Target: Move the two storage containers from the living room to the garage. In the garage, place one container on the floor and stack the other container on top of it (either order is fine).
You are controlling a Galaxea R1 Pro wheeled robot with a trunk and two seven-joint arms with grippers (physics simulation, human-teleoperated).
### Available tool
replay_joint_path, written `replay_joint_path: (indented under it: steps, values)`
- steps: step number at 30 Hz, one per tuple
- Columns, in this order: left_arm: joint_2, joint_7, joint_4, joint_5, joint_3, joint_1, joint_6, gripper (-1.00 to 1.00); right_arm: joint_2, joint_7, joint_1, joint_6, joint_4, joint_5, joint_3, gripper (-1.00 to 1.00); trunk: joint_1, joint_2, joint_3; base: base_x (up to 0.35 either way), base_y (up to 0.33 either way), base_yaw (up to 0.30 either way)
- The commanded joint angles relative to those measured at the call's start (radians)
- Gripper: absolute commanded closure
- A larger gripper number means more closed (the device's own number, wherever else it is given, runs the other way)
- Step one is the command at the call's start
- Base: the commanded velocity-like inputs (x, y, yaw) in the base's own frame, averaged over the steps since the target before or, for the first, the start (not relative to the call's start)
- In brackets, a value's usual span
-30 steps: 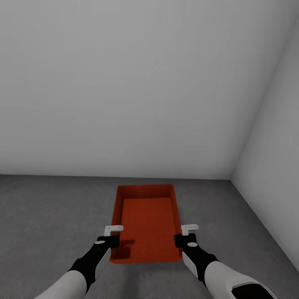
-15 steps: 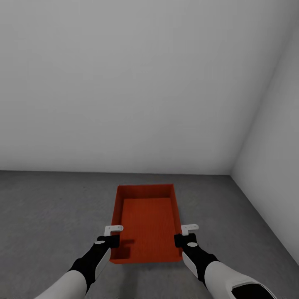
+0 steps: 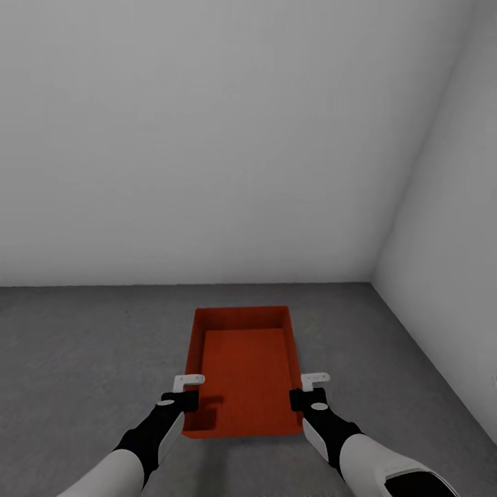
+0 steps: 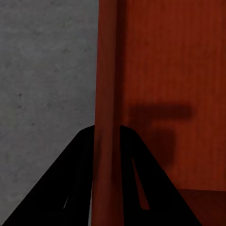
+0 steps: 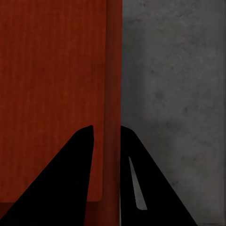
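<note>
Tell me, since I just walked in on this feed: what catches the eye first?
The red-orange storage container, held out in front of the robot, stands out against the dark grey concrete floor. The left claw and right claw each pinch one of its long side walls. Beyond are bare grey-white walls meeting in a corner.

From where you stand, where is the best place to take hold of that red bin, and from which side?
Probably the thin upright long walls, as now: the storage container is lidless, so each rim is open from above. The left gripper straddles the left wall near the close end, one finger inside, one outside; the right gripper does likewise on the right wall. Opposite grips should keep the flat base level.
</note>
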Motion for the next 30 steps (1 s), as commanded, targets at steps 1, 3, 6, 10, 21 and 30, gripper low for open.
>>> replay_joint_path:
  steps: [1,3,6,10,21,30]
  values:
    - [0.001,0.015,0.0,0.032,0.058,0.0,0.008,1.0,0.0,-0.023,-0.001,-0.011,-0.003,0.016,-0.065,1.0,0.0,0.0,-0.001,0.0,0.0,-0.032]
    - [0.001,0.015,0.0,0.032,0.058,0.0,0.008,1.0,0.001,-0.023,-0.001,-0.013,-0.003,0.016,-0.065,1.0,0.004,-0.007,-0.004,0.0,0.0,-0.017]
    - [0.001,0.015,0.0,0.032,0.058,0.0,0.008,1.0,0.001,-0.024,-0.001,-0.014,-0.002,0.016,-0.065,1.0,0.015,-0.028,-0.014,0.0,0.0,-0.007]
    - [0.001,0.015,0.0,0.032,0.058,0.0,0.008,1.0,0.001,-0.024,-0.001,-0.016,-0.002,0.016,-0.065,1.0,0.03,-0.056,-0.027,0.0,0.0,-0.002]
    - [0.001,0.015,0.0,0.032,0.058,0.0,0.008,1.0,0.001,-0.024,-0.001,-0.015,-0.002,0.017,-0.065,1.0,0.073,-0.133,-0.061,0.0,0.0,0.0]
    - [0.001,0.015,0.0,0.033,0.058,0.0,0.008,1.0,0.002,-0.025,-0.001,-0.019,-0.002,0.017,-0.063,1.0,0.08,-0.147,-0.067,0.0,0.0,0.0]
